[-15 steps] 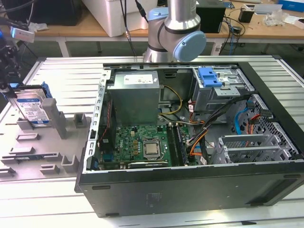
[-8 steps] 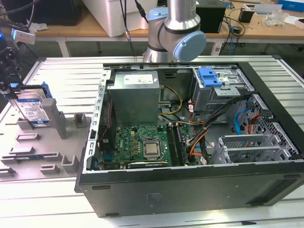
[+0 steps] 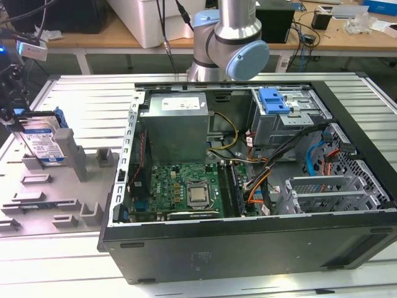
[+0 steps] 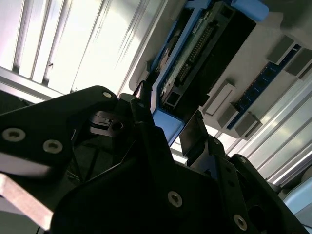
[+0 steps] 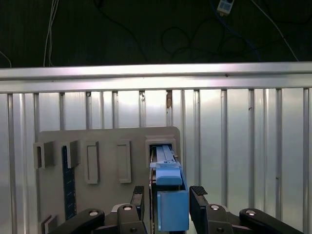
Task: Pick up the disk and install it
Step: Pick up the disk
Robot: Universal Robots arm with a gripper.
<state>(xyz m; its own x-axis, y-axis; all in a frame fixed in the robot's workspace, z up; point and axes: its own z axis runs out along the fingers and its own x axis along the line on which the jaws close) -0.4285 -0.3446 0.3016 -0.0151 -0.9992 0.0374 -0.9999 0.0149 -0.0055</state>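
Disk (image 3: 43,144) standing on edge in a slot of the grey holder plate (image 3: 37,189), outside the open computer case (image 3: 248,248) and well apart from that case, beyond its wall on the exterior view's left. White-and-blue label facing outward, blue frame along the edges, lower edge apparently seated in the slot, so judged not yet lifted. Gripper (image 3: 15,117) right at the disk's upper end, at the corner farthest from the case; arm (image 3: 229,49) rising from behind the case's far wall. Seen in both wrist views: gripper (image 5: 168,192) set astride the blue end of the frame, disk (image 5: 171,209) centred within. Cannot tell whether clamped onto the frame or merely drawn close about it. Long axis of the disk judged to run straight on from the gripper, away from the wrist and down into the plate, broad faces turned toward the gripper's two sides, so no sideways offset between the two. Inside the case, a motherboard (image 3: 186,189), a grey power supply box (image 3: 173,124) and loose cables (image 3: 260,177); at the case corner farthest from the plate, a drive cage (image 3: 298,115) topped by a blue tab (image 3: 273,99). Pick-up judged to be at the grasp itself; installing not begun, disk nowhere near the case interior.
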